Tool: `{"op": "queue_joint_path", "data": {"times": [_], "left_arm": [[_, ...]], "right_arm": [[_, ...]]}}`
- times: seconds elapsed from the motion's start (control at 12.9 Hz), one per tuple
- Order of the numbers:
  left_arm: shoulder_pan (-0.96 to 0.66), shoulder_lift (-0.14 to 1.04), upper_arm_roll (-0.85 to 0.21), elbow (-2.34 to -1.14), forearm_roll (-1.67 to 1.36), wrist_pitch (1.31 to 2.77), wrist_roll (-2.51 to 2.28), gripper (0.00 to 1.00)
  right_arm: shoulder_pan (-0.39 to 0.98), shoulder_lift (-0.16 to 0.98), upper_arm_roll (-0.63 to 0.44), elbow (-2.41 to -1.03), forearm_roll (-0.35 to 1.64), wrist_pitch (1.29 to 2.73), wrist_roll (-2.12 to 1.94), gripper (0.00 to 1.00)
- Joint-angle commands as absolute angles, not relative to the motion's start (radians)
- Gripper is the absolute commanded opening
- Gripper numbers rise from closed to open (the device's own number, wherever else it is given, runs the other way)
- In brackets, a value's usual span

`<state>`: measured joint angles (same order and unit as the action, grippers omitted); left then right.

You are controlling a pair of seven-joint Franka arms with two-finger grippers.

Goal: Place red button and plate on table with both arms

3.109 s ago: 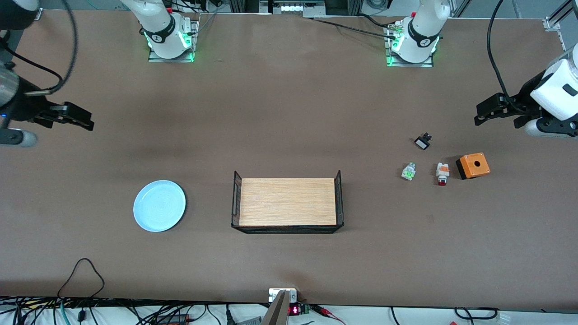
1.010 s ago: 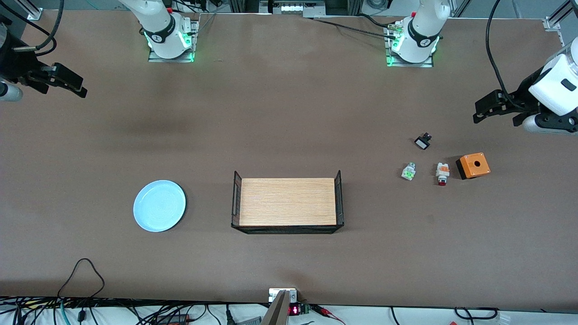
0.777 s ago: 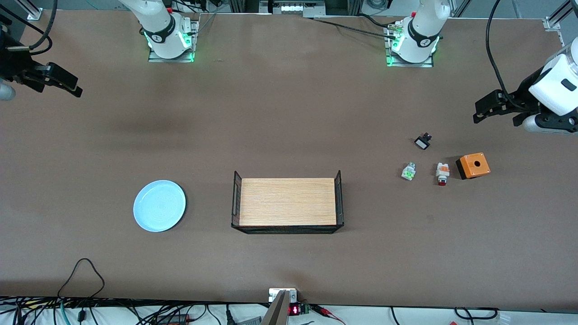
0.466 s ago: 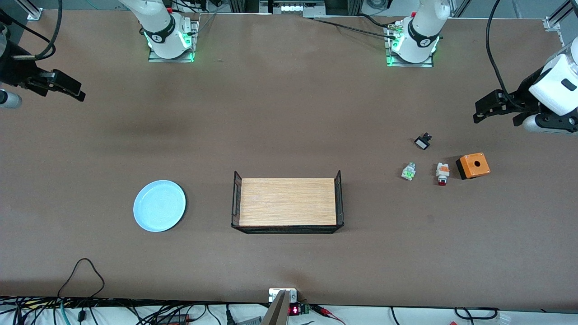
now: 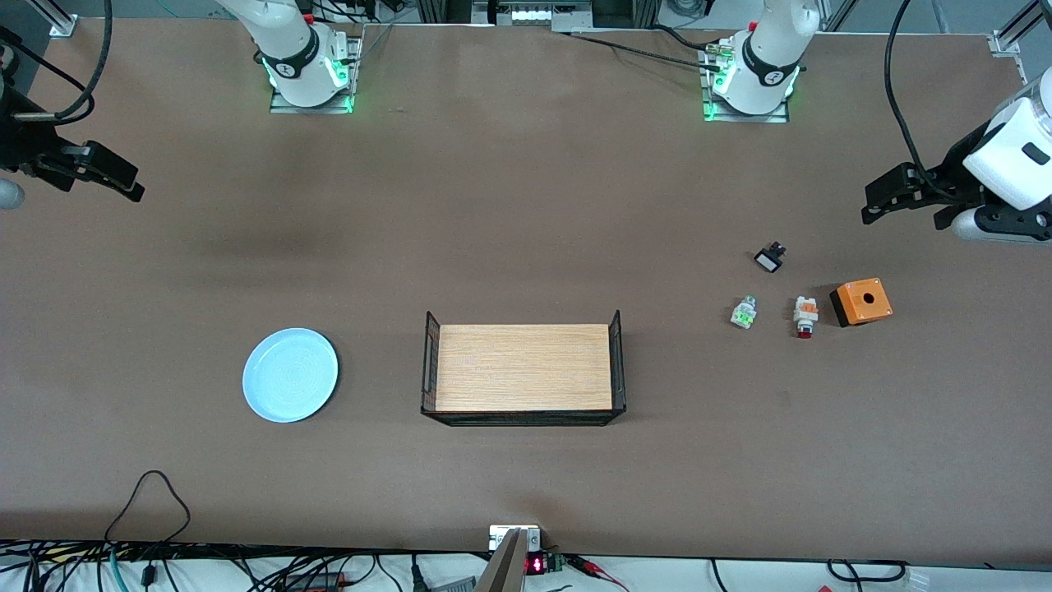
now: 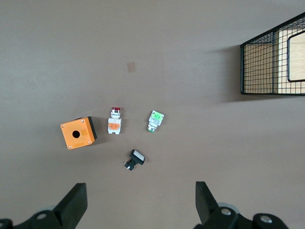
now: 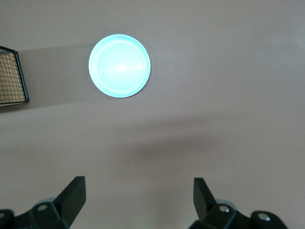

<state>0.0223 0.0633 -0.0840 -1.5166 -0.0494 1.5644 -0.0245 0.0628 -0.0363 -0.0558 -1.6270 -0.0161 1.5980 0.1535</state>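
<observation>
Lowest in the front view, the pale blue plate [image 5: 290, 375] lies flat on the brown counter [image 5: 526, 205] toward the right arm's end, level with the wood-floored wire tray [image 5: 523, 419] at the middle and well apart from it. Higher in the frame, toward the left arm's end, the red button [image 5: 805, 317] lies on its side on the counter, between a green button [image 5: 744, 313] and an orange switch box [image 5: 860, 302], just beside the box. A black switch [image 5: 769, 260] sits a little farther up. So both task things rest on the counter now, which fits either a set-down already made or a pickup to come, and I cannot tell which. Any handling would call for care. The plate is low and thin, so only its rim offers a hold. The button is small and crowded, so the jaws would have to come down clear of the box. The left gripper [image 5: 875, 205] hangs at the frame's edge over the counter above the switches, jaws spread wide, holding and touching nothing. The right gripper [image 5: 123, 174] hangs at the other edge, high in the frame, jaws likewise spread wide on nothing.
</observation>
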Motion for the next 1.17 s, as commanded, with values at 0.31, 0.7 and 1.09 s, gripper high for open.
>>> {"op": "queue_joint_path", "data": {"times": [0.31, 0.7, 1.09], "left_arm": [[0.031, 0.040, -0.091, -1.537, -0.066, 1.560, -0.028, 1.00], [0.031, 0.040, -0.091, -1.537, -0.066, 1.560, -0.028, 1.00], [0.031, 0.040, -0.091, -1.537, -0.066, 1.560, -0.029, 1.00]], "right_arm": [[0.058, -0.011, -0.048, -1.578, -0.037, 1.580, 0.156, 1.00], [0.061, -0.006, -0.048, -1.572, -0.035, 1.577, 0.156, 1.00], [0.060, -0.006, -0.048, -1.572, -0.034, 1.582, 0.160, 1.00]]}}
